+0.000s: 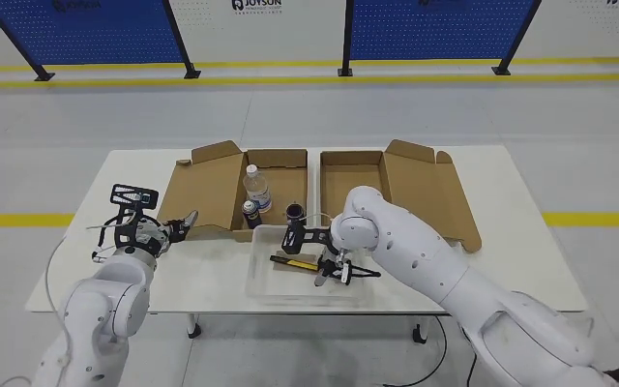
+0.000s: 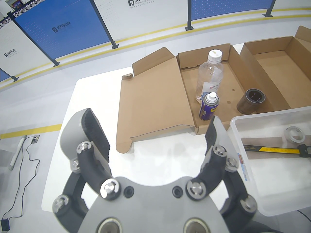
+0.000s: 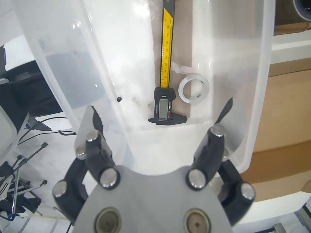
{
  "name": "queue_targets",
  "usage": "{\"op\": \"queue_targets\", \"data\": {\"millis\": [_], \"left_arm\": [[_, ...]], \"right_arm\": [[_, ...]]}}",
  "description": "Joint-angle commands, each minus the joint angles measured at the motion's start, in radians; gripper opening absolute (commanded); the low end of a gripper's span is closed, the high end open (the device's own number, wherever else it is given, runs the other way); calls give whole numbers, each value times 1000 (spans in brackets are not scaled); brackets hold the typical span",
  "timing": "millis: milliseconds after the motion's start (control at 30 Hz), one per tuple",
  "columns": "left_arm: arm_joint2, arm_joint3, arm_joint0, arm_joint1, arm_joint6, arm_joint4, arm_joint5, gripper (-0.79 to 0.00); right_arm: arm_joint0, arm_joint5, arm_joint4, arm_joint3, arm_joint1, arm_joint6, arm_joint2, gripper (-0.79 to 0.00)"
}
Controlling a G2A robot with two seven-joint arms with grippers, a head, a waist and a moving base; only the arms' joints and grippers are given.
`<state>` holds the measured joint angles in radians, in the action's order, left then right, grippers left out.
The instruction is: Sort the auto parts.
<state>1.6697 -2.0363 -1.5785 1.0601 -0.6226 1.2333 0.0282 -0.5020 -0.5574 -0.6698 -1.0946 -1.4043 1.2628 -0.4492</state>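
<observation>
A clear plastic bin (image 1: 259, 282) at the table's front centre holds a black and yellow caliper (image 3: 166, 37) and a small metal ring (image 3: 193, 87) beside the caliper's head. My right gripper (image 3: 160, 109) hovers open over the bin's near end, just above the caliper's display, with nothing between its fingers. In the left cardboard box (image 2: 204, 54) stand a clear bottle (image 2: 210, 73), a blue spray can (image 2: 209, 106) and a dark metal bearing sleeve (image 2: 251, 100). My left gripper (image 2: 150, 117) is open and empty over the table, by that box's front left flap.
An empty second cardboard box (image 1: 353, 189) sits to the right of the first, its lid flap spread towards the table's right edge. The left box's lid flap (image 1: 203, 189) lies flat to the left. Bare table lies along the front left and far right.
</observation>
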Motion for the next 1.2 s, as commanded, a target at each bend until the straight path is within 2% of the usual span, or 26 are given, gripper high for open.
{"op": "queue_targets", "data": {"millis": [0, 300, 433, 700, 733, 767, 800, 833, 933, 1000, 1067, 1167], "left_arm": [[0, 0, 0, 0, 0, 0, 0, 0], [0, 0, 0, 0, 0, 0, 0, 0], [0, 0, 0, 0, 0, 0, 0, 0], [0, 0, 0, 0, 0, 0, 0, 0], [0, 0, 0, 0, 0, 0, 0, 0], [0, 0, 0, 0, 0, 0, 0, 0], [0, 0, 0, 0, 0, 0, 0, 0], [0, 0, 0, 0, 0, 0, 0, 0], [0, 0, 0, 0, 0, 0, 0, 0], [0, 0, 0, 0, 0, 0, 0, 0], [0, 0, 0, 0, 0, 0, 0, 0], [0, 0, 0, 0, 0, 0, 0, 0]], "right_arm": [[0, 2, 1, -1, 0, 1, -1, 0], [0, 2, 1, -1, 0, 1, -1, 0], [-22, -10, -60, -14, 1, -43, 17, 0], [-25, -15, -89, 14, -27, -74, 57, 0], [-26, -17, -85, 28, -31, -76, 61, -99], [-25, -15, -81, 41, -35, -76, 63, -274], [-24, -12, -75, 52, -39, -74, 65, -413], [-22, -11, -72, 60, -42, -76, 66, -443], [-20, -5, -65, 82, -50, -76, 68, -489], [-19, -2, -64, 92, -54, -73, 68, -471], [-18, 1, -65, 101, -57, -71, 70, -419], [-16, 5, -67, 115, -63, -66, 73, -422]]}}
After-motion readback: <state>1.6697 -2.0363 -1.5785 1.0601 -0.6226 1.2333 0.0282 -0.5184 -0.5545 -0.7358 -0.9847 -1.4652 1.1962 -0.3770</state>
